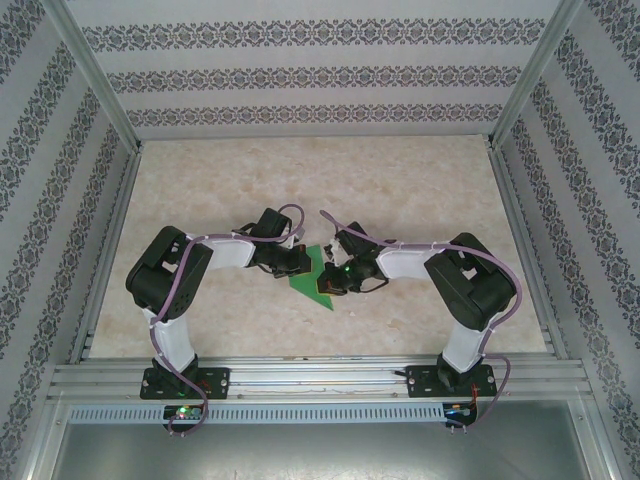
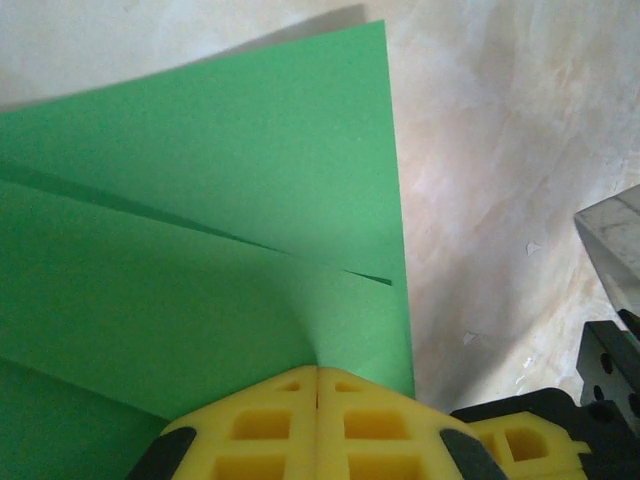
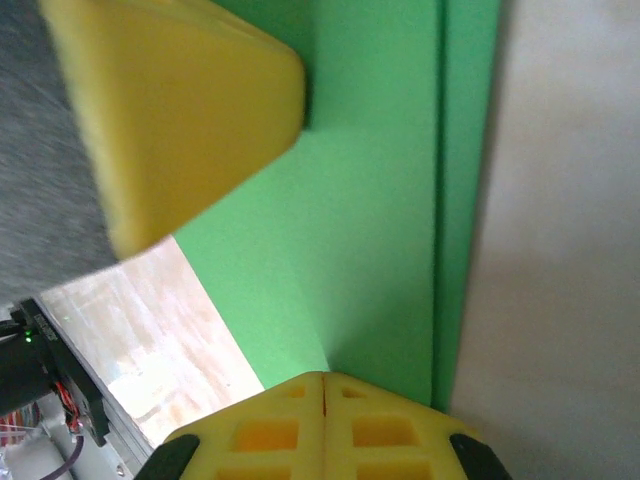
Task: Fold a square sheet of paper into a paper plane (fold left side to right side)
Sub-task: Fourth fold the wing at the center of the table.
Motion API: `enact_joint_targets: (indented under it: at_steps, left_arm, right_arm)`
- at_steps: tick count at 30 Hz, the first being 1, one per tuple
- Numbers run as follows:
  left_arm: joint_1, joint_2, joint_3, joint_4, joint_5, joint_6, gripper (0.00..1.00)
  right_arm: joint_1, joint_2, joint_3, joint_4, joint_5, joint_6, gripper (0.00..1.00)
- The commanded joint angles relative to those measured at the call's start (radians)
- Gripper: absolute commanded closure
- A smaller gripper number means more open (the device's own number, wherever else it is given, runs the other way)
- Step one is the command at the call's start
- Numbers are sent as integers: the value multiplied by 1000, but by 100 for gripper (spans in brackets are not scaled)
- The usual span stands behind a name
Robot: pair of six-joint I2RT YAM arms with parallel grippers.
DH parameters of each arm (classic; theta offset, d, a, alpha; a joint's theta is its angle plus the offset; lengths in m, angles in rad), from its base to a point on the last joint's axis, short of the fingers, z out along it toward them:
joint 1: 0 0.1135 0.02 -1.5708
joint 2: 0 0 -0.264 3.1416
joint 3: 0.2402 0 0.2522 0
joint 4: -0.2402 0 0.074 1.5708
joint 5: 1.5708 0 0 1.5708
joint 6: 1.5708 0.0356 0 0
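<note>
Your green sheet (image 1: 312,272) lies part-folded mid surface (image 1: 300,170), betw. the two arms, w/ stacked layers showing in both wrist views. L jaws are closed, yellow L tips (image 2: 270,425) pressed together right at the sheet. R jaws are closed too, R tips (image 3: 380,430) meeting at the paper's edge, but you can't tell if either pair actually pinches it

Pale marbled table (image 1: 420,180) with folded green paper (image 1: 312,276) near centre.

the paper (image 1: 313,272) lies on the table (image 1: 300,180), left hand (image 1: 298,264) at its left side, right hand (image 1: 336,278) at its right.
</note>
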State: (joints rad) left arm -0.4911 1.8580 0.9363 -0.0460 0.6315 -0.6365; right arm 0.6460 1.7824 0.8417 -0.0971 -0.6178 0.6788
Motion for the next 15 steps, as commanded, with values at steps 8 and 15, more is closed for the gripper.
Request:
enact_joint_targets:
  at_steps: [8, 15]
  left_arm:
    - [-2, 66, -10, -106, -106, 0, 100]
    - [4, 66, -12, -107, -111, -5, 100]
  right_arm:
    - [13, -11, -87, -42, 3, 11, 100]
    - [23, -38, -124, -57, -12, 13, 100]
